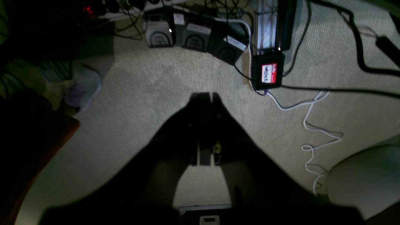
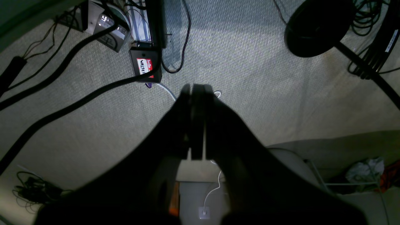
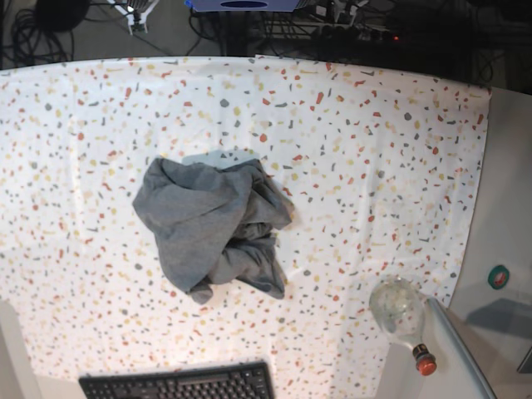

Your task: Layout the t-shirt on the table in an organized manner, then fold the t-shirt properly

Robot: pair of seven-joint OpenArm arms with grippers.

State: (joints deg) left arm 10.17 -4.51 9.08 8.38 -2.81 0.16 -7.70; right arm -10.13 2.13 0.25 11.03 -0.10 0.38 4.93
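We're at the very start: the t-shirt (image 3: 218, 226) sits crumpled in a heap on the worktop (image 3: 374, 150), a bit left of centre in the base view, sleeves and hem tucked into the folds so we can't tell which edge is which. Nothing laid out, nothing folded; the whole job is still ahead. Neither arm shows in the base view. Both wrist cameras look down at carpet and cables, not at the cloth, so we judge both arms are parked off the worktop. Left gripper (image 1: 207, 95): jaws closed, empty. Right gripper (image 2: 197, 87): jaws closed, empty. Room is good: the speckled cloth is bare on all sides of the heap, with the widest stretch toward the base view's right. Things to mind sit along the near edge: a keyboard (image 3: 179, 384) below the heap, and a clear bottle with a red cap (image 3: 403, 316) lying at the lower right corner, near where the cloth ends. The cloth's right edge drops to a plain side surface, so we'd spread the shirt toward the middle and keep clear of that edge.
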